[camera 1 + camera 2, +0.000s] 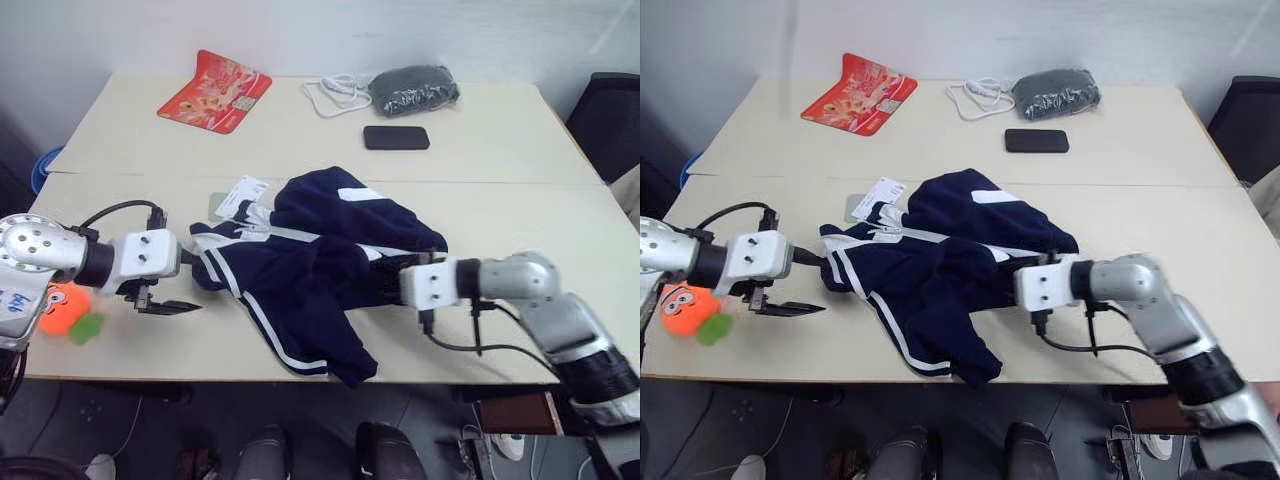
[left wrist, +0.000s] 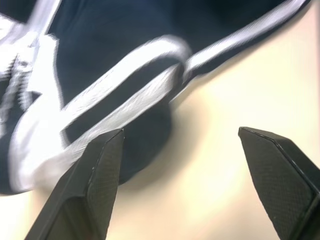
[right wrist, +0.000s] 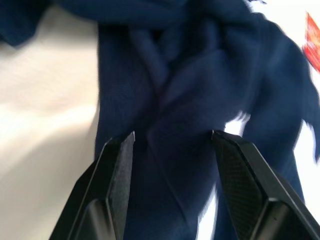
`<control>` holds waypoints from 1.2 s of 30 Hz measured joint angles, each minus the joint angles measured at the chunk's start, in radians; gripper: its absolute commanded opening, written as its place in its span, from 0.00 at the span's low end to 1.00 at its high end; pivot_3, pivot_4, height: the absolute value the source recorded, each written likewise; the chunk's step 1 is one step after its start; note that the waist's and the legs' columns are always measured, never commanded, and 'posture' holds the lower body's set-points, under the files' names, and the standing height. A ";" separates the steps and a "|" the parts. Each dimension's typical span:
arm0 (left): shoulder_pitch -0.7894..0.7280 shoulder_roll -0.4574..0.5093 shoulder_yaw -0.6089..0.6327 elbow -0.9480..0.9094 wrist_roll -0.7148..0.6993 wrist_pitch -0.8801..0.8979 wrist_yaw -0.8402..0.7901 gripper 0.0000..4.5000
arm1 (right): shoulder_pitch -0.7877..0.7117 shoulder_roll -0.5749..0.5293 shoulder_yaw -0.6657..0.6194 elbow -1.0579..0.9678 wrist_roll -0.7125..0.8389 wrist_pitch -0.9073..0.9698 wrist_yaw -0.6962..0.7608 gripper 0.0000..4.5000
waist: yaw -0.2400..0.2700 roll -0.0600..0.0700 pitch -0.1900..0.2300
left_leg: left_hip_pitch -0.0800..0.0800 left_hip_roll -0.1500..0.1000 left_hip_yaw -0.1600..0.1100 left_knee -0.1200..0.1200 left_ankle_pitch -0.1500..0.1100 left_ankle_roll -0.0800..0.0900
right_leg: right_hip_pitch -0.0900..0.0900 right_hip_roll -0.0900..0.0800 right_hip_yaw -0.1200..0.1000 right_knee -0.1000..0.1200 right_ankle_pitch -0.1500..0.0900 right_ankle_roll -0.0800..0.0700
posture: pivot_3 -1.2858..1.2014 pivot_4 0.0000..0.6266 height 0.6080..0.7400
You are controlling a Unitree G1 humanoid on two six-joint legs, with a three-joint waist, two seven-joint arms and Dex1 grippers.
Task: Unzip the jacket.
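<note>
Both arms reach inward, fingers released, left gripper (image 2: 180,165) and right gripper (image 3: 172,165) flanking the jacket (image 1: 320,260).

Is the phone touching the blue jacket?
Apart. In the left eye view, bare table lies between the phone and the jacket.

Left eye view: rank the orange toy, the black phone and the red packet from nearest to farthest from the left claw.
From the left claw:
1. Orange toy, beside it at the table's near left edge.
2. Red packet, far left.
3. Black phone, far side, toward the right.
</note>
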 measured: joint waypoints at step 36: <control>0.288 -0.097 0.009 -0.235 0.008 0.019 0.021 0.00 | 0.230 -0.304 -0.152 0.200 0.120 -0.351 0.176 0.24 | -0.003 0.000 0.000 | 0.002 0.001 -0.001 0.002 -0.001 0.002 | 0.003 -0.001 0.000 0.001 0.000 0.000 | 0.52 0.24 1.00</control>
